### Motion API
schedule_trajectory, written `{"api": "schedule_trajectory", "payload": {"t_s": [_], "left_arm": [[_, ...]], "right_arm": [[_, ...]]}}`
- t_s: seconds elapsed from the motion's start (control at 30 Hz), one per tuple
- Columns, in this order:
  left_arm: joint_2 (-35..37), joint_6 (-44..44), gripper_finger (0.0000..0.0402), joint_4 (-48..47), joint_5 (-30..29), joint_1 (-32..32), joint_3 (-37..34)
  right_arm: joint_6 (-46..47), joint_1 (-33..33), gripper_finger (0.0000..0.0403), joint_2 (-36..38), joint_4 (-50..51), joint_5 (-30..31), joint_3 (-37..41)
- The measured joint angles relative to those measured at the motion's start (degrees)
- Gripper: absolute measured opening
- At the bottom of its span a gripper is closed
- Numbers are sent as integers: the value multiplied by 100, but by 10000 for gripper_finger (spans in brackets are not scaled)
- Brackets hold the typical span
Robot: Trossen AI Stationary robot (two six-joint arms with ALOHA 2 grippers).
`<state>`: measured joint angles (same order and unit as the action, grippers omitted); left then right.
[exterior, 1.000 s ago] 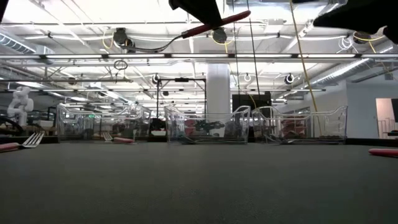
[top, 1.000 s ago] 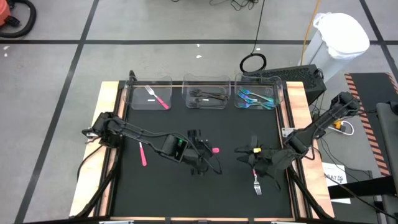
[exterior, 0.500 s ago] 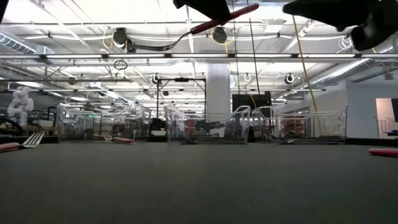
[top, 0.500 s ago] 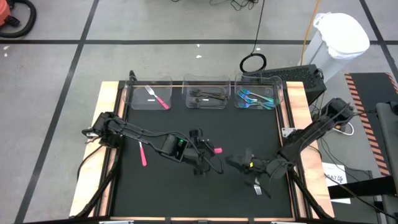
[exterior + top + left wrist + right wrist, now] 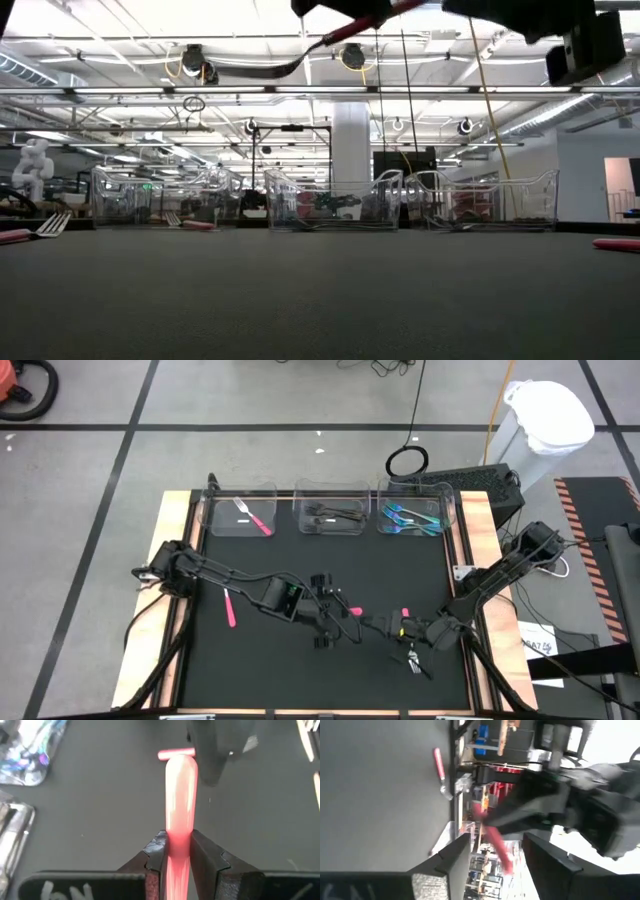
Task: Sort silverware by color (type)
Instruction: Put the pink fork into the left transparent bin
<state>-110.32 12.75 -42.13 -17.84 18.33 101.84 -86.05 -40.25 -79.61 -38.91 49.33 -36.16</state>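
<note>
Black matting covers the work table [image 5: 390, 570], ringed by a pale wooden edge, with three clear bins lined along its 12 o'clock side. Seen from above, the bin at 11 o'clock [image 5: 240, 515] holds a pink-handled fork [image 5: 254, 518], the middle bin [image 5: 334, 514] holds black cutlery [image 5: 335, 515], and the bin at 1 o'clock [image 5: 415, 515] holds blue cutlery [image 5: 412, 520].

Near the mat's centre the left gripper [image 5: 178, 851] is clenched on a pink handle [image 5: 180, 795]; the utensil's head is hidden behind the fingers, though the table-level camera shows a dark curved stem trailing from it. The right gripper [image 5: 492, 857] sits just beside it toward 4 o'clock, its fingers parted with the same pink handle showing between them; contact cannot be made out.

Another pink-handled piece [image 5: 229, 606] lies at 9 o'clock on the mat, its head too small to identify. A fork [image 5: 413, 658] lies partly hidden under the right arm at 5 o'clock.
</note>
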Motion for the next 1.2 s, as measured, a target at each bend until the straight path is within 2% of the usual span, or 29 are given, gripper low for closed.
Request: {"api": "schedule_trajectory", "payload": {"t_s": [0.2, 0.4, 0.7, 0.87, 1.2], "left_arm": [[-205, -109, 65, -17, 432, -40, -15], [-245, -264, 65, -12, 456, -60, -15], [-245, -267, 66, 50, 461, -72, -15], [-245, -267, 66, 133, 550, -83, -15], [-245, -267, 66, 122, 581, -96, -13]], "right_arm": [[-164, 26, 171, 4, -199, -299, 0], [-6, 52, 171, 2, 418, -304, 0], [83, 55, 168, 2, 450, -307, 0], [335, 195, 143, 2, 570, -569, 0], [438, 269, 84, 2, 568, -615, 0]]}}
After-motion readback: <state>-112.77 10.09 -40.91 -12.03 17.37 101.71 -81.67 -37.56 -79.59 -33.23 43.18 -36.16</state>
